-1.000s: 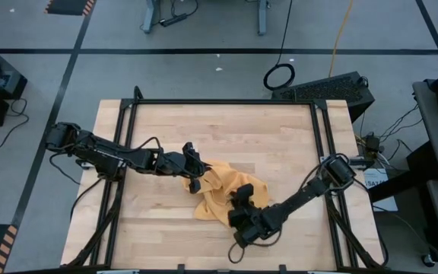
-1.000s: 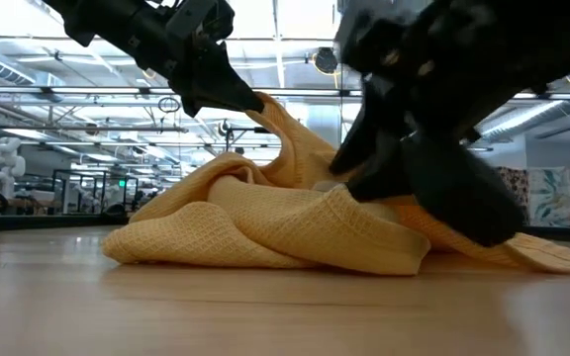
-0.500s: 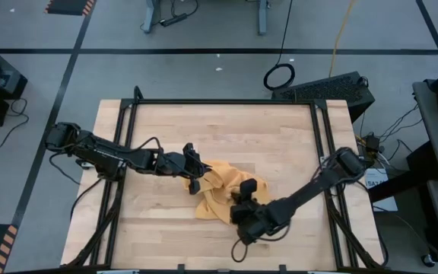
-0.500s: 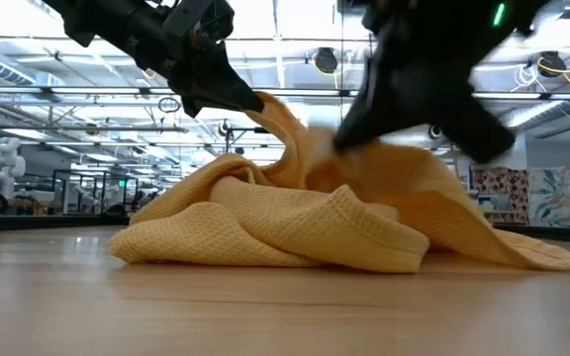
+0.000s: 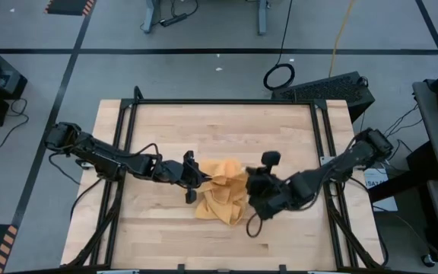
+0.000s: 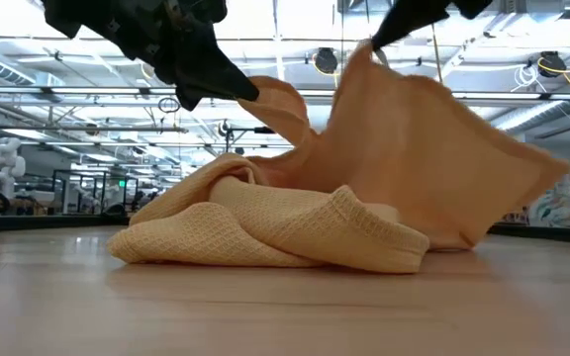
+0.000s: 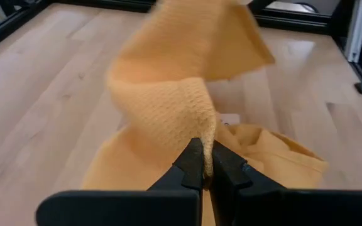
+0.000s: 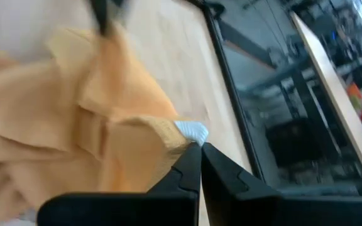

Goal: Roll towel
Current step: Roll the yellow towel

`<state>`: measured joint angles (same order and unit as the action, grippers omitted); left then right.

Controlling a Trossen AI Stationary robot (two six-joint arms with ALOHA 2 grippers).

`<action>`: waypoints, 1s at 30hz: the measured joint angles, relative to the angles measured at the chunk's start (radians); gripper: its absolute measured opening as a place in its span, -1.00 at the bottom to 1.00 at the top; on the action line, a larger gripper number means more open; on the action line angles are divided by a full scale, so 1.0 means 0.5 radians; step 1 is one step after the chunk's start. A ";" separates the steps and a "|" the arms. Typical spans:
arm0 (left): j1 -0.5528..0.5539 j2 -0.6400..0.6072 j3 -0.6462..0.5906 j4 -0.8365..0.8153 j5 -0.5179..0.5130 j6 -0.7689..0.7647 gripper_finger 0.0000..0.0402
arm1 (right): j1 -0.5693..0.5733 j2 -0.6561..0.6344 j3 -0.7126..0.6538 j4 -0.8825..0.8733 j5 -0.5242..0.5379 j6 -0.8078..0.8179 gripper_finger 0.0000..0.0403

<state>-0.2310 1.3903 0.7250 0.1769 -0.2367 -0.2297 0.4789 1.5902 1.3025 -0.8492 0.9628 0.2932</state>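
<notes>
Mid-table [image 5: 280, 122], the right gripper [image 5: 251, 185], pinching the towel [image 5: 220, 199], has lifted its edge; the left gripper [image 5: 195, 179] stays clamped, so spreading has begun.

A light wooden tabletop [image 5: 280, 137] edged by a black metal frame [image 5: 223, 102] stands on a grey floor [image 5: 204, 72] marked with dark tape lines [image 5: 204, 51]. A coiled black cable [image 5: 279, 76] and a black box-like case lie on the floor beyond the table. The low view shows a hall with ceiling beams and bright strip lights [image 6: 285, 59].
</notes>
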 joint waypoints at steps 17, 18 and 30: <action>-0.003 -0.001 0.001 0.354 0.388 0.105 -0.95 | -0.488 0.018 -0.106 -0.372 0.091 0.346 -1.00; 0.007 -0.001 0.001 0.392 0.369 0.104 -0.95 | -0.488 0.018 -0.106 -0.349 0.054 0.332 -1.00; 0.094 0.008 0.001 0.499 0.309 0.055 -0.95 | -0.318 0.018 -0.106 -0.549 -0.207 0.668 -0.74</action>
<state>-0.1841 1.3941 0.7254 0.4264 -0.0822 -0.2024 0.3197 1.5990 1.2495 -1.1236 0.8592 0.6272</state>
